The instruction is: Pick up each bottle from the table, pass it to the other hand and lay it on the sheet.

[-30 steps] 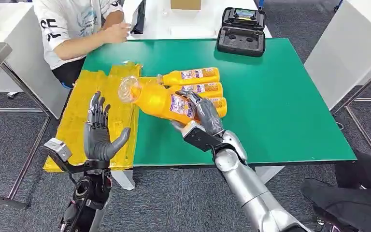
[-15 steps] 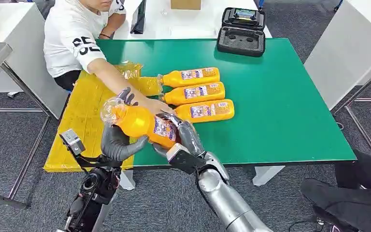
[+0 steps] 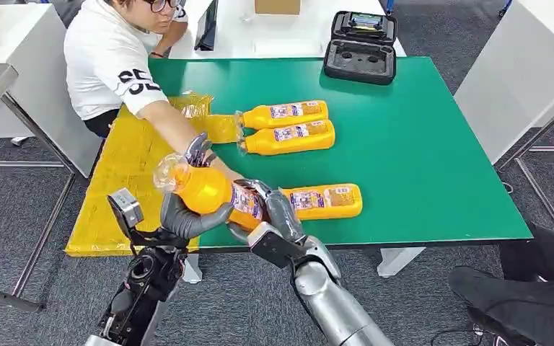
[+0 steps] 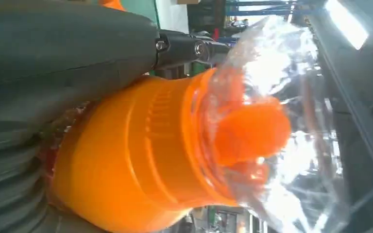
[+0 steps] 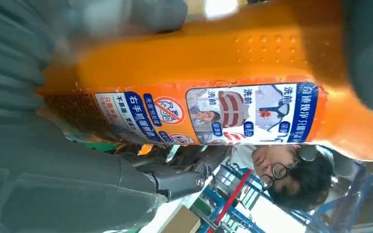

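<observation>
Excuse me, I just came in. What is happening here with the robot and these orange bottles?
The robot is passing an orange bottle from one hand to the other above the table's front edge. Its right hand grips the labelled body, and its left hand is still open at the neck end. Three more bottles lie on the green table. A person reaches an arm in behind the held bottle. The yellow sheet lies at the table's left end.

Black case (image 3: pixel 361 45) on green table (image 3: pixel 418 144); person (image 3: pixel 112 65) seated
</observation>
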### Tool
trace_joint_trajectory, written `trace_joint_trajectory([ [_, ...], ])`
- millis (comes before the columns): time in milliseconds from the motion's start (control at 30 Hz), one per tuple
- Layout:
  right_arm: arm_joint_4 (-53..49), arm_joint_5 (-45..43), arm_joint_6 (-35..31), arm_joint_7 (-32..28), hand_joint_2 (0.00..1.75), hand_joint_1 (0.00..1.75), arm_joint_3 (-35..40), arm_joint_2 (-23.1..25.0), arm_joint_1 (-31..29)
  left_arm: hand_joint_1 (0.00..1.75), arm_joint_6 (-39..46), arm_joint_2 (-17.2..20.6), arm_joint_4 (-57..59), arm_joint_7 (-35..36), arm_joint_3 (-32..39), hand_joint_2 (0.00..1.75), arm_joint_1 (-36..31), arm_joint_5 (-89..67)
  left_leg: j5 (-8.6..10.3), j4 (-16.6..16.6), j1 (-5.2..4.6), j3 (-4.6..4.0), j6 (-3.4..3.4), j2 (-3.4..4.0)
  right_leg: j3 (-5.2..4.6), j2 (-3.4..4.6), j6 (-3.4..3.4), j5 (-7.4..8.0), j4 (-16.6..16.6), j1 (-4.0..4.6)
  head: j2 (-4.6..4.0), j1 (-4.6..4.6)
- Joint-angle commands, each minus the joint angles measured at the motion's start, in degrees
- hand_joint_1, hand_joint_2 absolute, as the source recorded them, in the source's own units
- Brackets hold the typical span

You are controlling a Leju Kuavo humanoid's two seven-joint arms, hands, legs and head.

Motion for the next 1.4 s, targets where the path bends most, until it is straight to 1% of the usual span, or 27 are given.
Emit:
trace_joint_trajectory([
  [33,-0.42,0.14,0.46,0.37,1.75,1.75,-0.99,-1.02,-0.71,0.00,0.33,0.51,7.64,0.38,-1.77,1.75,-4.46,-1.62,0.03,0.01,0.03,-0.02,-0.06,-0.09,0.01,-0.10,-0.06,0.00,0.00,0.03,0.00,0.00],
  [333,-2.97,0.49,0.54,1.38,1.75,1.75,-1.66,-1.05,0.46,0.00,0.32,0.32,10.97,0.52,-1.69,1.75,-6.13,-2.38,0.04,0.02,0.06,-0.03,-0.07,-0.11,0.03,-0.13,-0.08,0.02,-0.02,0.06,0.00,0.00],
  [467,-2.24,0.64,0.85,1.41,1.75,1.75,-1.68,-1.01,-0.09,0.02,-1.61,0.72,11.22,0.85,-1.56,1.75,-6.00,-1.70,0.02,0.00,0.01,0.00,-0.05,-0.01,0.01,-0.02,-0.05,0.01,0.00,0.01,0.00,0.00],
  [500,-2.10,0.90,0.71,1.37,1.75,1.75,-1.63,-1.02,-0.32,0.17,-2.68,0.84,11.33,1.03,-1.58,1.75,-6.01,-1.26,0.04,0.00,0.06,-0.01,-0.10,-0.01,0.01,-0.03,-0.10,0.04,-0.02,0.07,0.00,0.00],
  [533,-2.00,0.93,0.71,1.36,1.75,1.75,-1.66,-0.98,-0.42,0.47,-3.01,0.81,11.34,1.06,-1.37,1.75,-5.94,-0.99,0.03,0.00,0.03,-0.01,-0.07,-0.03,0.01,-0.05,-0.07,0.02,0.00,0.04,0.00,0.00],
  [567,-2.00,1.04,0.61,1.40,1.75,1.75,-1.70,-0.95,-0.53,0.96,-3.07,0.81,11.31,1.04,-1.30,1.75,-5.85,-1.00,0.05,0.00,0.07,-0.02,-0.11,-0.02,0.00,-0.04,-0.11,0.04,0.00,0.07,0.00,0.00],
  [600,-2.01,1.64,0.12,1.66,1.75,1.75,-1.47,-0.98,-0.55,1.41,-3.60,0.67,11.16,0.87,-1.05,1.75,-5.79,-0.51,0.04,0.00,0.04,-0.02,-0.09,-0.02,0.00,-0.03,-0.10,0.04,-0.01,0.05,0.00,0.00],
  [633,-1.97,1.72,0.12,1.70,1.75,1.75,-1.45,-0.94,-0.56,1.48,-4.39,0.61,11.15,0.86,-0.89,1.75,-5.78,0.16,0.02,0.00,0.03,-0.01,-0.06,-0.01,0.01,-0.02,-0.07,0.02,-0.01,0.04,0.00,0.00],
  [667,-1.79,1.87,0.22,1.81,1.75,1.75,-1.34,-0.94,-0.60,1.59,-6.14,0.46,10.81,0.53,-0.49,1.75,-5.65,1.75,0.02,0.00,0.02,-0.01,-0.06,0.01,0.00,0.00,-0.06,0.02,0.01,0.03,0.00,0.00],
  [700,-1.41,2.46,0.01,2.12,1.75,1.75,-0.92,-1.04,-0.72,1.69,-9.34,0.28,10.68,0.40,0.05,1.75,-5.51,4.63,0.02,0.02,0.05,-0.02,-0.09,0.02,0.00,0.01,-0.09,0.03,0.01,0.06,0.00,0.00],
  [733,-1.17,2.68,-0.16,2.21,1.75,1.75,-0.77,-1.03,-0.77,1.69,-10.40,0.30,10.53,0.40,0.16,1.75,-5.39,5.59,0.02,0.01,0.03,-0.02,-0.06,0.01,-0.01,0.00,-0.06,0.02,0.01,0.04,0.00,0.00],
  [767,-0.69,2.79,-0.12,2.25,1.75,1.75,-0.71,-0.96,-0.90,1.75,-10.50,0.57,9.90,0.12,-0.16,1.75,-5.17,5.46,0.01,0.01,0.03,-0.02,-0.06,0.00,-0.01,-0.01,-0.06,0.01,0.02,0.03,0.00,0.00],
  [867,0.20,3.78,-0.82,2.59,1.75,1.75,-0.45,-1.06,-1.05,1.75,-12.53,0.46,9.59,0.23,0.00,1.75,-5.19,7.39,0.02,0.00,0.09,0.00,-0.11,0.06,0.03,0.05,-0.11,0.05,-0.03,0.09,0.00,0.00],
  [1133,0.38,4.93,-1.31,3.13,1.75,1.75,-0.55,-1.05,-0.77,1.75,-14.56,0.57,9.05,-0.26,0.00,1.75,-5.14,9.16,0.02,0.00,0.04,-0.02,-0.06,0.00,0.01,-0.01,-0.07,0.03,0.00,0.04,0.00,0.00],
  [1400,0.34,5.15,-1.30,3.28,1.75,1.75,-0.57,-1.03,-0.71,1.75,-14.56,0.57,8.86,-0.29,0.01,1.75,-5.05,9.24,0.02,-0.01,0.05,-0.01,-0.08,-0.02,0.03,-0.03,-0.08,0.02,-0.02,0.06,0.00,0.02],
])
